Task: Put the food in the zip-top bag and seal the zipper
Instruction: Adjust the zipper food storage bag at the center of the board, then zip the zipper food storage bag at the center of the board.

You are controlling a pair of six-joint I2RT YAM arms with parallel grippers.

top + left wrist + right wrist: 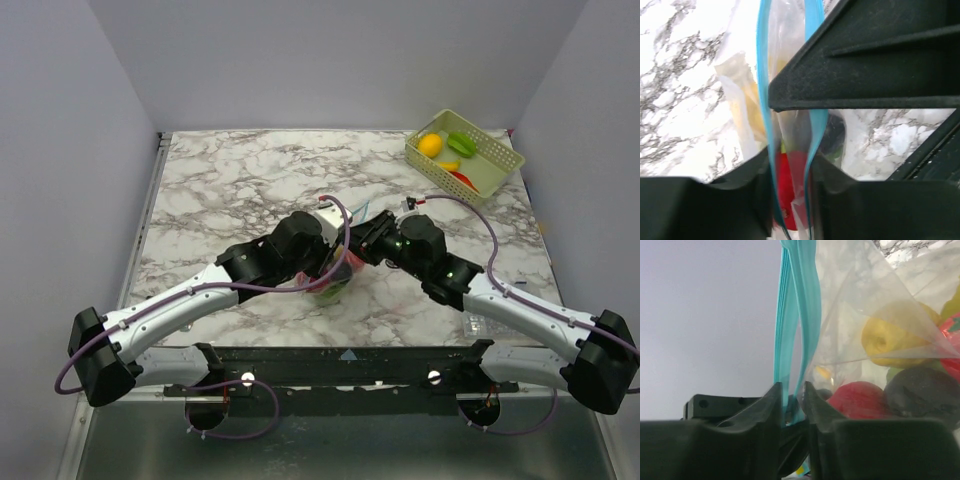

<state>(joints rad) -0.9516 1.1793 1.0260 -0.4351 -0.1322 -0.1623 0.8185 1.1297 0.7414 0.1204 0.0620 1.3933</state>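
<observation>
The clear zip-top bag [333,287] sits mid-table between my two grippers and holds several pieces of food. In the right wrist view a yellow piece [890,335], a red piece [860,400] and a dark piece [920,390] show through the plastic. My left gripper [335,262] is shut on the bag's mouth, with both teal zipper strips [763,90] between its jaws [790,172]. My right gripper [364,244] is shut on the zipper [790,315] at one end [792,390]. The two strips stand slightly apart between the grippers.
A pale green lattice basket [503,166] stands at the back right with an orange piece [431,145], a green piece [461,142] and a red piece [462,178] in it. A small clear item [474,322] lies near the right arm at the front edge.
</observation>
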